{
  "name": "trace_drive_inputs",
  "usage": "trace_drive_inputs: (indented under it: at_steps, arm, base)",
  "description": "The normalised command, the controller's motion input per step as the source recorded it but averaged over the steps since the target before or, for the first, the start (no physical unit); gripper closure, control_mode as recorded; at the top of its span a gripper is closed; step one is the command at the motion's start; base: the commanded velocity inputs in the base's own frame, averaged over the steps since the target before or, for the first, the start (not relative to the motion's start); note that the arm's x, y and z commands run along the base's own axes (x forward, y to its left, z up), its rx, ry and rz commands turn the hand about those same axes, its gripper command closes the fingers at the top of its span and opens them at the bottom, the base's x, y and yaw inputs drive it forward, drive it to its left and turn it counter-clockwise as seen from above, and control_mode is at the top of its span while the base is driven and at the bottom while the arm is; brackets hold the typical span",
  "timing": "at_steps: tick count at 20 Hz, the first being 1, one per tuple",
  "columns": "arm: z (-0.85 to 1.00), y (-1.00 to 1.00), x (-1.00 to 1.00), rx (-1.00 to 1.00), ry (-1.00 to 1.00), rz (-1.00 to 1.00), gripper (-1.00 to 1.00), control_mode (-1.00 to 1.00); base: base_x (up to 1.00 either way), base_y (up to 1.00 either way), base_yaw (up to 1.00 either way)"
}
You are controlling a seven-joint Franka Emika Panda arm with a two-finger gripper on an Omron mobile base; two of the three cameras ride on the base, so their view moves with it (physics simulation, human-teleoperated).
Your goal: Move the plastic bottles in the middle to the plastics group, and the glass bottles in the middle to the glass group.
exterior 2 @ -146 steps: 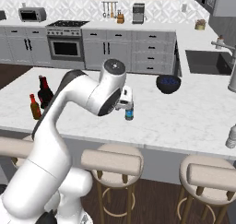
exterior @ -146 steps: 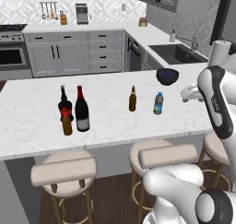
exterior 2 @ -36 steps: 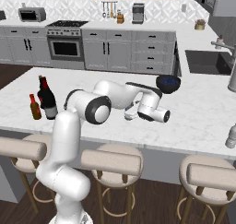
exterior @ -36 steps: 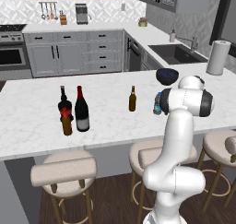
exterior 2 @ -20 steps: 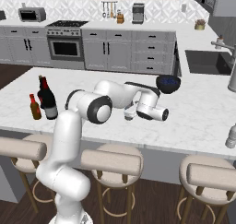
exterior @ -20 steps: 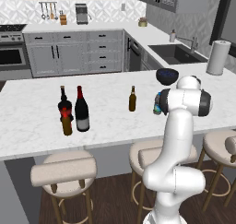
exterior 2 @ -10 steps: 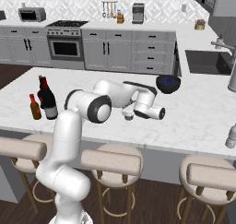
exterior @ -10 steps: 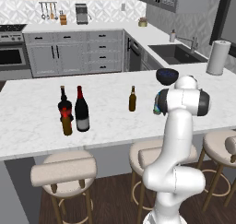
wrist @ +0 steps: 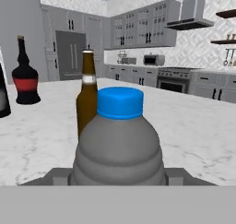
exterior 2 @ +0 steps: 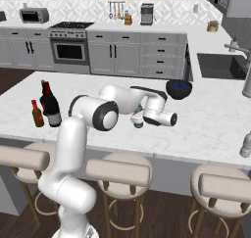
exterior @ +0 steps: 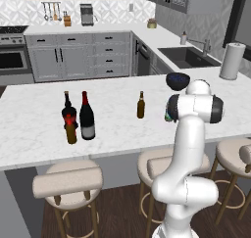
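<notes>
We see our gripper (wrist: 119, 177) reaching level over the counter (exterior: 117, 129), its jaws closed in on the sides of the plastic bottle (wrist: 119, 147), which fills the gap between them, blue cap up. Just beyond the jaws stands the beer bottle (wrist: 86, 93). Farther off, left of the jaws, stands the red-labelled bottle (wrist: 25, 75).

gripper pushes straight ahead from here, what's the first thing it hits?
Probably the plastic bottle: it sits right between the fingers, blue cap centred in the hand view. Behind it in the same line stands the slim brown beer bottle; how far apart the two are is hard to judge.
</notes>
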Motion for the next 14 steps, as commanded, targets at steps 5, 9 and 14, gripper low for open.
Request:
trace_drive_inputs:
  at_steps: [5, 9, 14]
  arm:
    - [0.14, -0.30, -0.12, -0.03, 0.04, -0.27, 1.00, -1.00]
    - [0.16, -0.39, -0.18, -0.08, 0.00, -0.63, 1.00, -1.00]
    - [0.18, -0.33, -0.17, -0.08, 0.00, -0.74, 1.00, -1.00]
  base:
    - [0.00, 0.00, 0.00]
    - [0.00, 0.00, 0.00]
    - [0.00, 0.00, 0.00]
